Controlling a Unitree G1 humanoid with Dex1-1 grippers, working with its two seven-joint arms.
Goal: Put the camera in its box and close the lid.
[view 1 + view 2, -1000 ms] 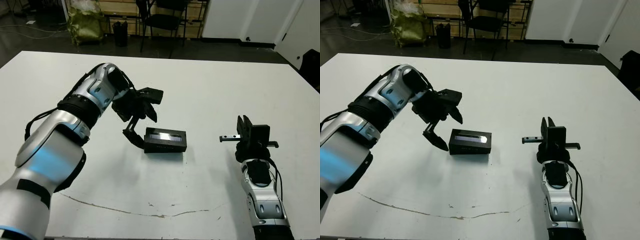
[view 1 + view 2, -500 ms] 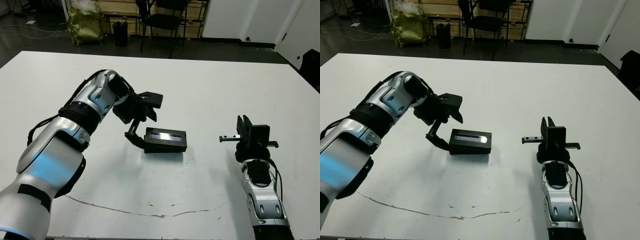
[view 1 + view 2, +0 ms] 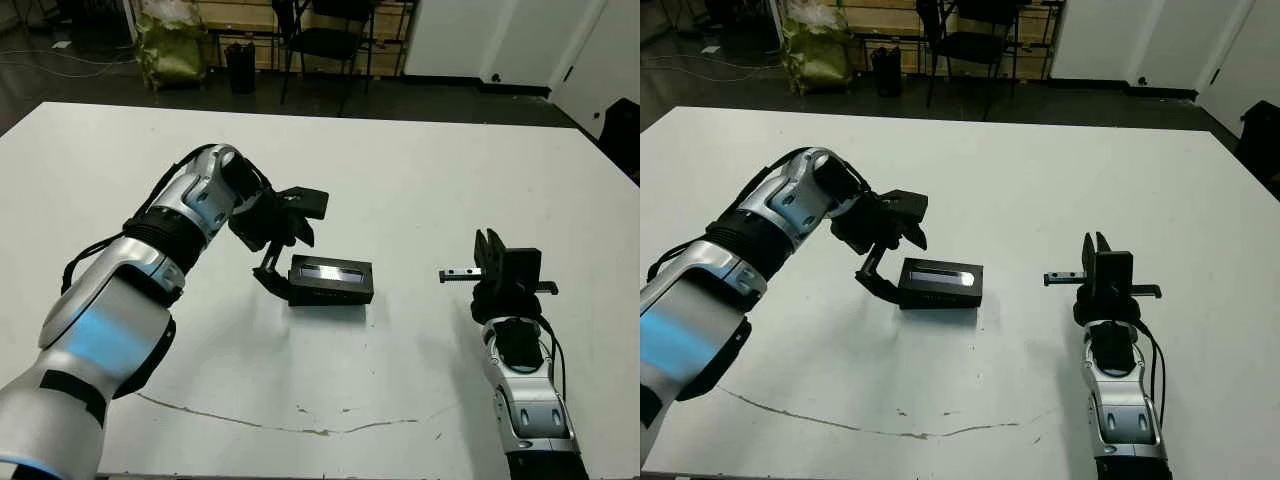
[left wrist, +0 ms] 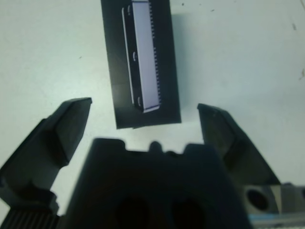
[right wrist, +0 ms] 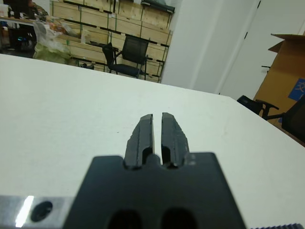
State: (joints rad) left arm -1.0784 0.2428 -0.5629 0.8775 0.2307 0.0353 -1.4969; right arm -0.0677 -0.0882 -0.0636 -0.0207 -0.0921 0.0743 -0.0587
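In the middle of the white table lies the lid (image 3: 331, 280), a flat black cover with a pale glossy stripe (image 4: 145, 52) along its top. It sits closed over the box, so the tray's white lining is hidden. The camera is hidden too. My left gripper (image 3: 285, 260) is open at the lid's left end, with one finger (image 4: 62, 129) on each side of that end and nothing held. Far to the right my right gripper (image 3: 490, 250) points forward, its fingers (image 5: 145, 131) shut on nothing.
A thin dark crack line (image 3: 300, 425) runs across the table near its front edge. Beyond the far edge stand a black chair (image 3: 335, 40), a green sack (image 3: 170, 45) and wooden crates on the floor.
My left gripper has shifted a little closer to the lid's left end and its wrist has turned slightly. The lid and the right arm have not moved.
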